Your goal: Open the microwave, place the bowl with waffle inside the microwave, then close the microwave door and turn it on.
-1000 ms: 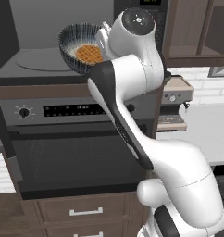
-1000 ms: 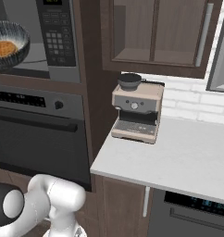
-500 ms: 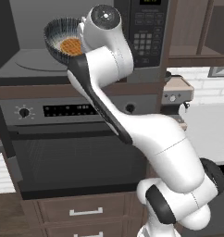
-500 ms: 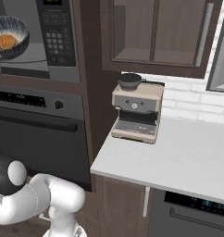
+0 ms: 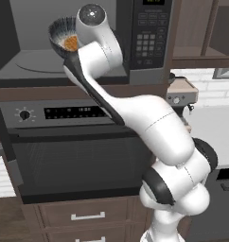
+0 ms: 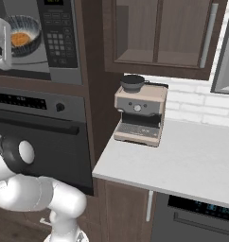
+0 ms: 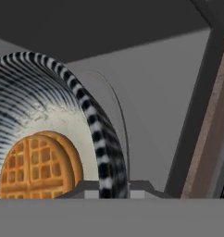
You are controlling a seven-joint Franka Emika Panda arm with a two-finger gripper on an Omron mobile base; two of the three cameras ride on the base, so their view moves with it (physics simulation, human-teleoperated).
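Observation:
The microwave (image 5: 149,42) stands open, its grey cavity (image 6: 38,59) bare to the front, and its door (image 5: 0,38) is swung out at the far left. The striped bowl (image 5: 59,30) hangs tilted inside the cavity above the turntable, with the waffle (image 5: 71,43) lying in it. My gripper (image 7: 104,187) is shut on the bowl's rim (image 7: 102,148), and the waffle (image 7: 37,164) sits just left of the fingers. From the right side the bowl (image 6: 25,34) and waffle (image 6: 20,38) show beside the white hand (image 6: 3,40), left of the keypad (image 6: 59,30).
Below the microwave is a large oven (image 5: 74,151) with a knob (image 5: 24,114) and bar handle. A coffee machine (image 6: 139,111) stands on the pale counter (image 6: 182,160) to the right. Wooden cabinets (image 6: 159,33) hang above it, and drawers (image 5: 88,216) sit under the oven.
The arm has carried the bowl with the waffle up and deeper into the microwave cavity. The grip on the rim is unchanged.

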